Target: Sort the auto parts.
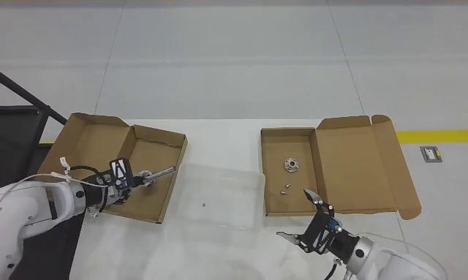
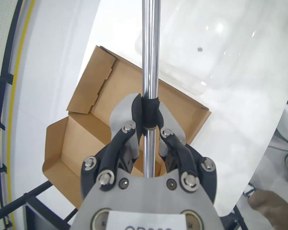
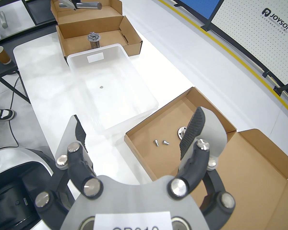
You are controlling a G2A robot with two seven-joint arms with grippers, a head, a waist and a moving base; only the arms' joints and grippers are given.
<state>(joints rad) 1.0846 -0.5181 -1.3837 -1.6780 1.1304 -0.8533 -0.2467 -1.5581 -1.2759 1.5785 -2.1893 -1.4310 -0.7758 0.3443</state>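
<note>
Steel rod (image 2: pixel 150 37), smooth, cylindrical, mirror-bright

In the left wrist view the steel rod (image 2: pixel 150 37) runs off the picture's edge at its far end and passes behind the base plate of the left gripper (image 2: pixel 147 118) at its near end. In the right wrist view a finger pad (image 3: pixel 193 126) of the right gripper (image 3: pixel 137 113) covers part of the flanged disc (image 3: pixel 181 130) on the floor of the right box (image 3: pixel 158 114), and the rim of the clear bin (image 3: pixel 134 65) masks the foot of the cogged part (image 3: pixel 93 37) in the left box (image 3: pixel 98 28). The dark speck (image 3: pixel 101 87) mid-floor in the bin and the two fasteners (image 3: pixel 156 142) nearer the right box's front edge are too small to identify.
</note>
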